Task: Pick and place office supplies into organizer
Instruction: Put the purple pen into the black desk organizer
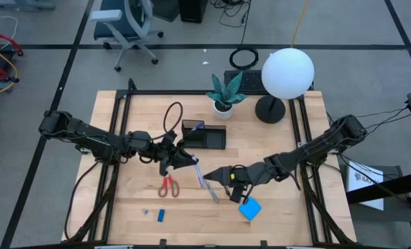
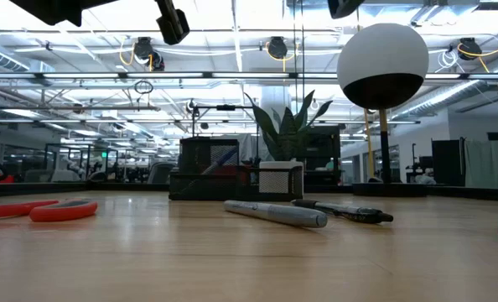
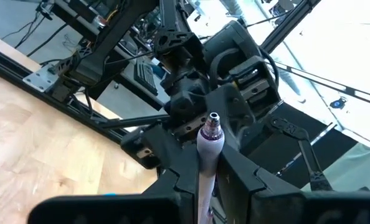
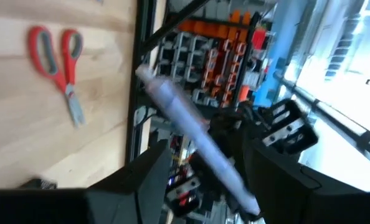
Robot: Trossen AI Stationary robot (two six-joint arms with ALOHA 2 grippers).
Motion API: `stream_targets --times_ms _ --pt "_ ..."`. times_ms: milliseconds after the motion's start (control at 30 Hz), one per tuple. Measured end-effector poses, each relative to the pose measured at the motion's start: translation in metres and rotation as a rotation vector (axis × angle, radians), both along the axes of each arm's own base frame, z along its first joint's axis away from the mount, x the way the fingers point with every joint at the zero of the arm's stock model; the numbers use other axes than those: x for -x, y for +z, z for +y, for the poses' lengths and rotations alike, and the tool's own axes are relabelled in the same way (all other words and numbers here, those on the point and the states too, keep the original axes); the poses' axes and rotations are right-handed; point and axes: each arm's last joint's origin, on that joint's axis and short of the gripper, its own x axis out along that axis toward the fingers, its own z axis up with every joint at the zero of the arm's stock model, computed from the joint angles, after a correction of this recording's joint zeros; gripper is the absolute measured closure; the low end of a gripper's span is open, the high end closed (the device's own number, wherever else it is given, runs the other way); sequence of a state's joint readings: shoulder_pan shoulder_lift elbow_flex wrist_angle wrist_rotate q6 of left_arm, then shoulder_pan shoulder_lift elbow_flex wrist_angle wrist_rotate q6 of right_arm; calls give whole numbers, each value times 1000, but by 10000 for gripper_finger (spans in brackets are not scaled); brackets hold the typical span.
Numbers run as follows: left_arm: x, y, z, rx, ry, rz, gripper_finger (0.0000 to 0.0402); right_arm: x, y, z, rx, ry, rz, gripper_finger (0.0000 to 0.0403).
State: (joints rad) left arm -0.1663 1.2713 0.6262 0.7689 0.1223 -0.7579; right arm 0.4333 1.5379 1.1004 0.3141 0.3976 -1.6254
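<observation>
High view: left pincer [image 1: 189, 160] clamps a slim grey plastic pen [image 3: 207, 163] over the pale wood-grain tabletop [image 1: 281, 207], at 6 o'clock from the black rectangular compartmented organizer [image 1: 204, 135]. Right pincer [image 1: 218, 176] stands spread, the same pen [image 4: 194, 142] reaching between its fingers. Red-handled scissors [image 1: 168, 185] rest just below; a bright blue square pad [image 1: 250, 208] lies at 5 o'clock, with bare wood toward the near edge.

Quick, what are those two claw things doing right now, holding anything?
Left tool: shut on a grey pen.
Right tool: open; the same pen lies between its fingers, about to be grasped.
</observation>
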Motion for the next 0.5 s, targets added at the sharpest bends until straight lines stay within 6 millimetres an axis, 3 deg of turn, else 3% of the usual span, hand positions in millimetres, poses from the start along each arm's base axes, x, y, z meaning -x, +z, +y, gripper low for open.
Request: stream_targets --times_ms 500 --pt "0 3 0 -23 7 -44 361 -42 -41 6 148 25 -167 209"
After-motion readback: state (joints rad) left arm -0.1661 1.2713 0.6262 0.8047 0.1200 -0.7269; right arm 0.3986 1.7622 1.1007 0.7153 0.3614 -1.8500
